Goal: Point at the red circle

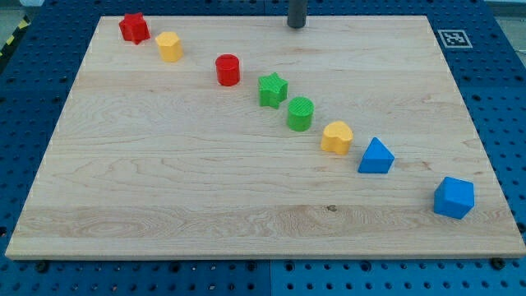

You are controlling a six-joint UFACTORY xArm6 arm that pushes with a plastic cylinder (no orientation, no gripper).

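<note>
- The red circle [228, 70] is my landmark: it stands upright on the wooden board [164, 205], in the upper middle of the view, touching nothing.
- My tip [297, 25] sits toward the view's right and slightly toward the top from the red circle, well apart from it, near the board's top edge. I judge it is parked clear of the blocks, so the pointing move is not yet made.
- There is no claw here, only a plain rod, so nothing spreads, presses or pinches; it holds nothing.
- The blocks run in a loose diagonal through the red circle. Up-left of it lie the yellow block [169, 47] and, farther on, the red star [134, 28].
- Down-right of the red circle come the green star [272, 90], the green circle [300, 113], the yellow heart [337, 137], the blue triangle [376, 156] and the blue cube [454, 197] last, each apart from its neighbour.
- The spacing leaves an open approach to the red circle from the tip's side, as I judge it.
- The rod is cut off by the view's top edge; the arm above is hidden.
- The yellow block's exact shape is hard to make out.
- A printed marker [451, 37] sits off the board, far right of the red circle.
</note>
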